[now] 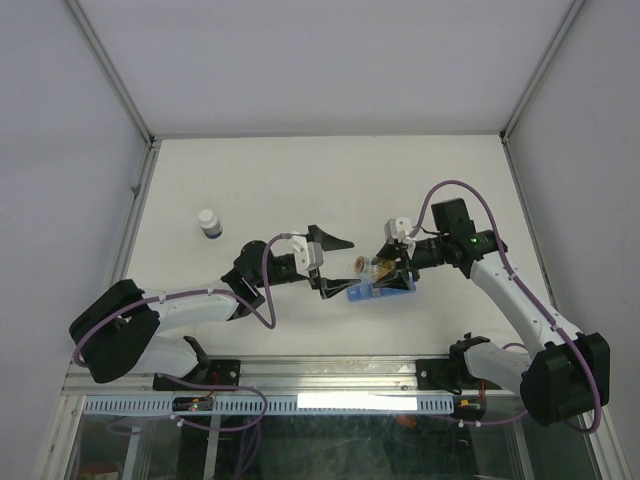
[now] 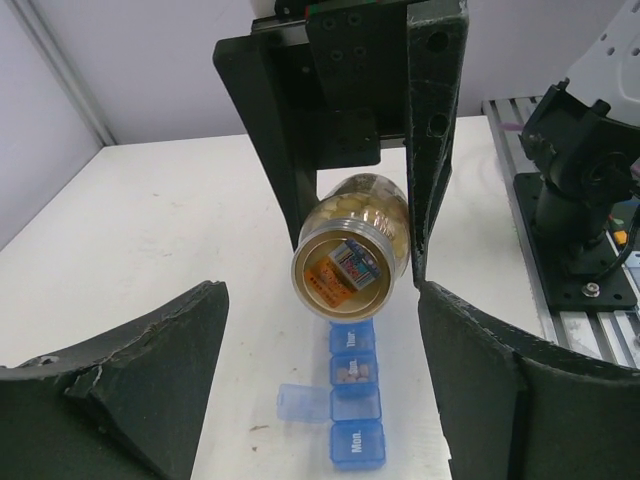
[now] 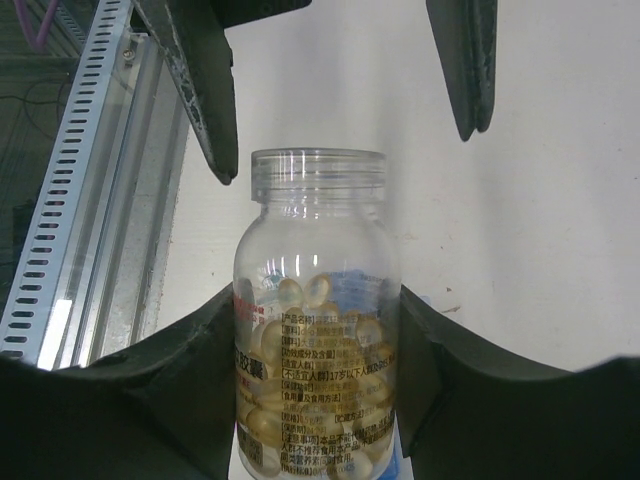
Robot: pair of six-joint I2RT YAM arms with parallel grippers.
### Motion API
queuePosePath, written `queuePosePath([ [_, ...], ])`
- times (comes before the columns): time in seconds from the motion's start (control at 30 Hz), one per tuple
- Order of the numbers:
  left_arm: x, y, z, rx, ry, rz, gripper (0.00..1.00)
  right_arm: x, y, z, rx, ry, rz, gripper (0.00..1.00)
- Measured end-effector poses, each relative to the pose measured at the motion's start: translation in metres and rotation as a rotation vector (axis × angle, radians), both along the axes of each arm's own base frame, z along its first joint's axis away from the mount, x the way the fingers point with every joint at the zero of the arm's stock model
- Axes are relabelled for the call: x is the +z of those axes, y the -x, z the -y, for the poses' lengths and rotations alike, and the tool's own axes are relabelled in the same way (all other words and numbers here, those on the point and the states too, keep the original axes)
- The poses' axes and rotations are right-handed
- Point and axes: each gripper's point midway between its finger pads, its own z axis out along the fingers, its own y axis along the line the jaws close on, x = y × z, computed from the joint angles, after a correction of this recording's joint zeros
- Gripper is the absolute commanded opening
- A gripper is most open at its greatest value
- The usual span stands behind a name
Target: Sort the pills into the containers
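From above: left pincer point(image 1: 335, 267) spread wide, nothing between its fingers, level with the capped mouth of a clear bottle point(image 1: 372, 267) and just beside it. Right pincer point(image 1: 388, 268) clamped across that bottle, holding it tipped over with the mouth toward the left arm. Blue pill box point(image 1: 372, 293) flat on the white tabletop point(image 1: 300, 180), directly under the bottle and partly hidden by the right pincer. Well apart, toward the far left: a small white-capped jar point(image 1: 209, 221), upright.

From the left wrist: own fingers point(image 2: 150, 390) far apart at the bottom corners, touching nothing. Bottle straight ahead, clear-capped mouth facing the camera and tilted somewhat upward, pinched on both sides by the right pincer's dark fingers. Pale yellow capsules point(image 2: 375, 205) heaped in the lower rear part. Something orange and blue inside the mouth, possibly the label seen through the plastic. Pill box just below the mouth, running toward the camera, four compartments in view, the nearest marked "Mon.". Next compartment uncovered, its lid point(image 2: 300, 405) swung out to the left.

From the right wrist: bottle gripped between own fingers, capsules piled at the near end, printed label on the side. Beyond the mouth, the left pincer's two fingers, one on each side, well apart. Sliver of blue at the bottom edge beside the bottle.
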Motion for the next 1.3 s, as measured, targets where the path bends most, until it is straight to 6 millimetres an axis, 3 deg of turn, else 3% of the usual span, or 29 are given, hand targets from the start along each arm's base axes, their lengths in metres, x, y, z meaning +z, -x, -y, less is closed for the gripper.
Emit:
queuePosePath([
  [0.77,0.001,0.004,0.016,-0.078,0.044,-0.092,0.43,0.000,0.000,0.001,0.003,-0.001,0.006,0.00],
  [1.13,0.002,0.006,0.017,-0.086,0.057,-0.174,0.02,0.000,0.000,0.001,0.000,-0.001,0.004,0.00],
  [1.3,0.002,0.004,0.019,-0.039,0.095,-0.346,0.00,-0.002,-0.003,0.002,-0.012,0.005,-0.004,0.00],
])
